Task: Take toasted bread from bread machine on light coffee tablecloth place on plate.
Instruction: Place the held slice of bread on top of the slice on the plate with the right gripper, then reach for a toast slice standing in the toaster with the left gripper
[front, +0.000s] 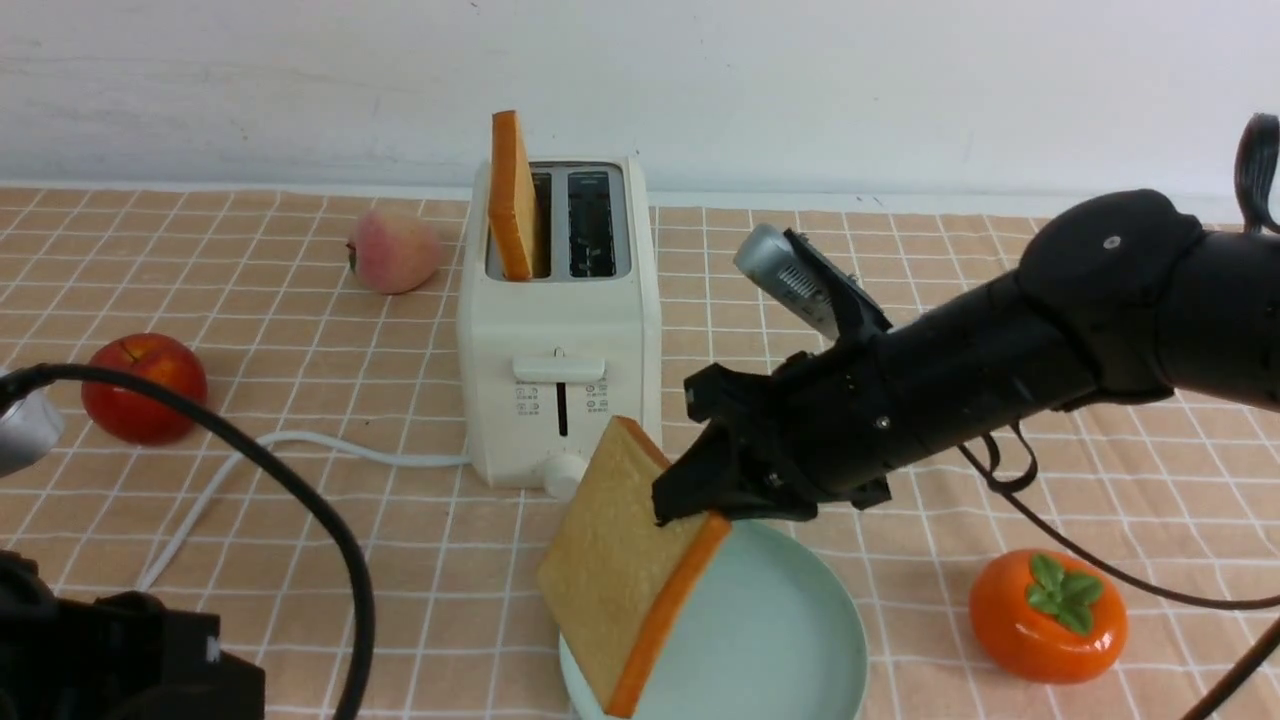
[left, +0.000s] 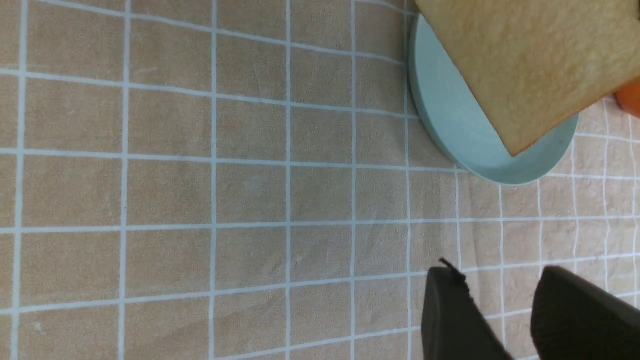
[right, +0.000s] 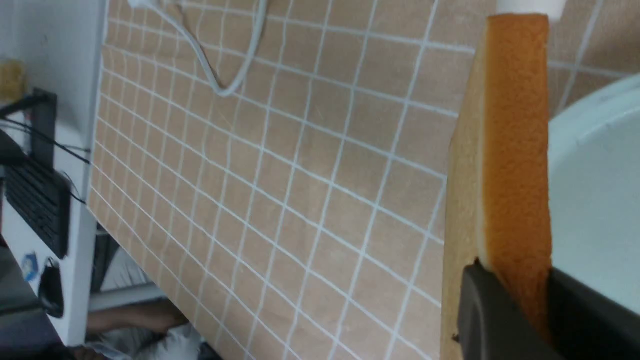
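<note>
The light coffee tablecloth covers the worktop, its far edge running along the wall. From the right side, the right arm reaches inward and slopes down to its claw, which is closed on a slice of toasted bread, tilted over the plate's left part; whether they touch, I cannot tell. The left arm sits low at the near left. The two-slot toaster stands near the far edge, a second toast slice upright in its left slot. The pale teal plate lies nearer, the persimmon to its right; the red apple and smaller peach are left of the toaster. Only the left wrist view shows the left claw's fingertips, parted and holding nothing; only the right wrist view shows blurred dark equipment beyond the cloth's edge.
</note>
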